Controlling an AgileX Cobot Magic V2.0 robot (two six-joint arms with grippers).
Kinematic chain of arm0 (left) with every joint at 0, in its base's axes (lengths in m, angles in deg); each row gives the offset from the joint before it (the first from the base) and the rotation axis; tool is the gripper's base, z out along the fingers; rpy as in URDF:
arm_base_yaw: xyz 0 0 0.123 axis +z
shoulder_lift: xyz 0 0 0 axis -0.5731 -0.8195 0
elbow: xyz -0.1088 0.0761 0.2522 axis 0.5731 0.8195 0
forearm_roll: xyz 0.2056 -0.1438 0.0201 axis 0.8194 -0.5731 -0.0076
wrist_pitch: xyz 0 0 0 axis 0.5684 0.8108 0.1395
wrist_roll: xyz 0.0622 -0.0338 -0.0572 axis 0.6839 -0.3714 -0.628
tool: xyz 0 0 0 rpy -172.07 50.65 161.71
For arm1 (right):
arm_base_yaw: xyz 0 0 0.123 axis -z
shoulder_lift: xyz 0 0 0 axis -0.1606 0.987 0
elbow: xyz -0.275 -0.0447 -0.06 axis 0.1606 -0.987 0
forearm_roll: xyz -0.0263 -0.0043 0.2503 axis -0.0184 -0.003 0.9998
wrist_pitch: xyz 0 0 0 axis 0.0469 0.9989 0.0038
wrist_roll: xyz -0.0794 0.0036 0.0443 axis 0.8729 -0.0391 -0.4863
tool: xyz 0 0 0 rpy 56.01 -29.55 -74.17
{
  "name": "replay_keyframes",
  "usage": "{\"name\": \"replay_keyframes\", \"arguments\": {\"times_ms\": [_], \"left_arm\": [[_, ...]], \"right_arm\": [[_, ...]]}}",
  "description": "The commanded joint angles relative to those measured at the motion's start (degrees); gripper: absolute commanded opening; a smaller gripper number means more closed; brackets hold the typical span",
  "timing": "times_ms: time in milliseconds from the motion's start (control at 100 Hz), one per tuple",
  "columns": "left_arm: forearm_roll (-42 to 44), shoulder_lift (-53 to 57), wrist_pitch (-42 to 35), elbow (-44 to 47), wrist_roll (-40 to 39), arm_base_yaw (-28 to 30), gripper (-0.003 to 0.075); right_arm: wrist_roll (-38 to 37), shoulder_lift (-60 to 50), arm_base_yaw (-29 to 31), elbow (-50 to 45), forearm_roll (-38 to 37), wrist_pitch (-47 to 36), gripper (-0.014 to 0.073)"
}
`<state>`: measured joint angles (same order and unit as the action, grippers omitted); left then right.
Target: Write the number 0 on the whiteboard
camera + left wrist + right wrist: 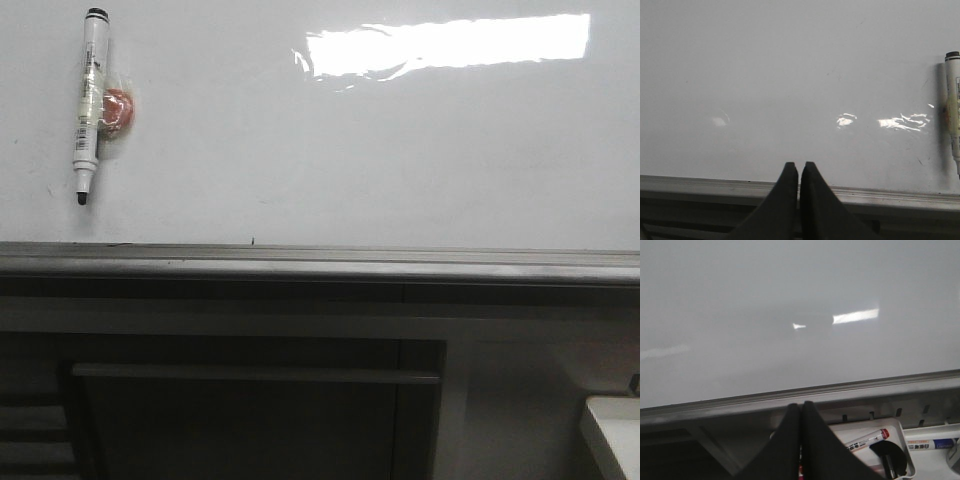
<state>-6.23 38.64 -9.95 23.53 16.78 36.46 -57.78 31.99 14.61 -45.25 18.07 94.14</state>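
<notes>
- We find the whiteboard (330, 140) blank; no number 0 is drawn yet.
- The marker (89, 103) hangs at the board's far left on an orange holder (120, 110), long axis vertical, tip pointing down.
- The left end effector (799, 172) and right end effector (801, 412) are both closed and hold nothing.
- In our judgement, the left end effector should open and grasp the barrel squarely at mid-length.

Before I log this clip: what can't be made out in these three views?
- Marker label text: too small in the front view; cut by the frame edge in the left wrist view.
- Red blob beside the marker: blurred, unidentifiable.
- Tray contents: partly hidden behind the right gripper.
- Both arms: absent from the front view.
</notes>
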Motion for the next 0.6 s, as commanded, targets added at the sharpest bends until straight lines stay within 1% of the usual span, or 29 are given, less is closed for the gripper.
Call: {"name": "replay_keyframes", "arguments": {"times_ms": [0, 80, 130, 200, 300, 350, 370, 400, 480, 560, 590], "left_arm": [[-0.25, -3.37, -3.16, -4.34, 0.00, -0.55, -0.0020], [-0.86, -3.86, -7.10, -4.84, 0.00, -2.59, -0.0013], [-1.79, -3.98, -9.36, -4.84, 0.00, -4.15, 0.0027], [-5.49, -3.98, -11.90, -4.84, 0.00, -6.72, 0.0136], [-8.04, -5.18, -13.56, -4.29, 0.00, -10.61, 0.0360], [-9.24, -6.30, -15.10, -3.42, 0.00, -12.37, 0.0433], [-9.78, -6.88, -15.93, -2.94, 0.00, -13.06, 0.0451], [-9.89, -7.72, -17.41, -2.00, 0.00, -13.89, 0.0462], [-10.34, -10.82, -22.69, 0.20, 0.00, -16.01, 0.0459], [-10.07, -14.21, -26.29, 1.68, 0.00, -17.71, 0.0459], [-10.07, -15.51, -27.15, 2.15, 0.00, -18.29, 0.0459]], "right_arm": [[-0.27, 2.82, -0.02, 3.26, 2.31, -2.26, -0.0066], [-0.27, 2.93, -0.02, 3.39, 4.71, -3.82, -0.0066], [-0.27, 2.93, -0.02, 3.39, 5.54, -4.81, -0.0066], [-0.27, 2.93, -0.02, 3.39, 5.94, -5.08, -0.0066], [-0.27, 2.93, -0.08, 3.27, 5.94, -5.08, -0.0066], [-0.27, 2.93, -0.08, 2.99, 6.10, -5.08, -0.0066], [-0.27, 2.93, -0.16, 2.86, 6.51, -5.19, -0.0066], [-0.27, 2.93, -0.16, 2.58, 7.13, -5.06, -0.0066], [0.34, 2.93, -0.16, 2.60, 7.96, -3.16, -0.0066], [7.50, 2.93, -0.22, 2.84, 11.83, -1.25, -0.0066], [9.59, 2.93, -0.22, 2.84, 14.83, -0.72, -0.0066]]}}
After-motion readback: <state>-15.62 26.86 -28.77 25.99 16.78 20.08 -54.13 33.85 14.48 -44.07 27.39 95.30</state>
